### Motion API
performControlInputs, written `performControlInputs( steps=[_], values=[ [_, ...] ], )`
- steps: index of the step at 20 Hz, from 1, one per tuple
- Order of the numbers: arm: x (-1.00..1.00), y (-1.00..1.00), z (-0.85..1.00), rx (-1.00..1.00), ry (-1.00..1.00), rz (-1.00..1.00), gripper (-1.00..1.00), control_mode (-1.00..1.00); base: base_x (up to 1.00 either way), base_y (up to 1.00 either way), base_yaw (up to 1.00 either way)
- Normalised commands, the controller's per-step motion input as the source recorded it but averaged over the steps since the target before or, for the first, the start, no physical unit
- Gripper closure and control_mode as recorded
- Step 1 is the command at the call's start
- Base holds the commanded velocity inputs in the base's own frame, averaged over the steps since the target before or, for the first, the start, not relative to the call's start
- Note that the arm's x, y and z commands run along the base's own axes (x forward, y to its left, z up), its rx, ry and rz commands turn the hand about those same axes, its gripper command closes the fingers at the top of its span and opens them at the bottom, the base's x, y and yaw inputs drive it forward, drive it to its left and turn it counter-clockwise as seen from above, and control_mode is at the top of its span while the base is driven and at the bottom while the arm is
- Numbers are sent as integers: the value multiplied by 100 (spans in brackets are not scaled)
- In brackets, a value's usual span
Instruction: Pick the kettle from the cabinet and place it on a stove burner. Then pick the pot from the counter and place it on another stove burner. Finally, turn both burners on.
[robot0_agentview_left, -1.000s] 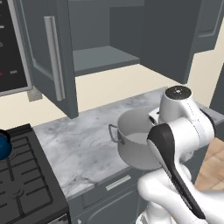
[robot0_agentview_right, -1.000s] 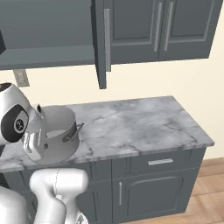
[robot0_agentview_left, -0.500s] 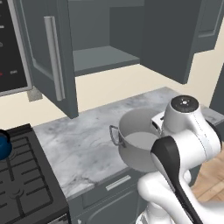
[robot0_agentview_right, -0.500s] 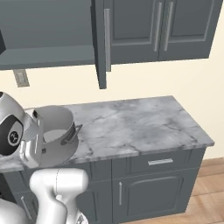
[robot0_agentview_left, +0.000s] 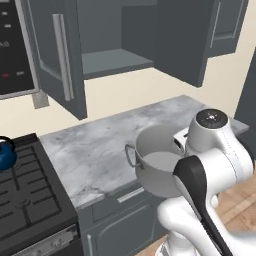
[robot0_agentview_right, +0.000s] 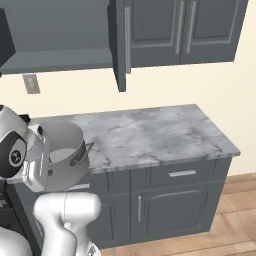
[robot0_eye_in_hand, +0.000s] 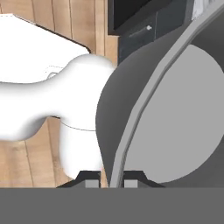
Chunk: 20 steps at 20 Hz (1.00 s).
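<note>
Hand view, fingers: the gripper (robot0_eye_in_hand: 110, 183) is clamped on the pot (robot0_eye_in_hand: 175, 113), one fingertip (robot0_eye_in_hand: 91, 184) outside the wall, the other inside, the rim edge between them.
Pot position: lifted clear of the counter (robot0_agentview_left: 90, 155), hanging past its front edge beside the white arm; the right base view shows the pot (robot0_agentview_right: 62, 155) over the drawer fronts.
Handling: stiff metal, wide and probably heavy; a pinch on one side of the thin rim may let it swing or slip.
Kettle: the kettle (robot0_agentview_left: 6, 154) already sits on the stove burners (robot0_agentview_left: 25, 195).
Cabinet: the cabinet (robot0_agentview_left: 100, 60) stands open.
Change: the pot has barely moved relative to the arm since the earlier frames.
</note>
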Motion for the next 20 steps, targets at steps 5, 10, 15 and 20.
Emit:
performControlInputs(
  steps=[5,10,15,20],
  values=[
    [0,0,0,0,0,0,100,100,-54,31,0],
    [0,0,0,0,0,0,100,100,-58,30,0],
    [0,0,0,0,0,0,100,100,-58,31,0],
    [0,0,0,0,0,0,100,100,-41,47,0]
  ],
)
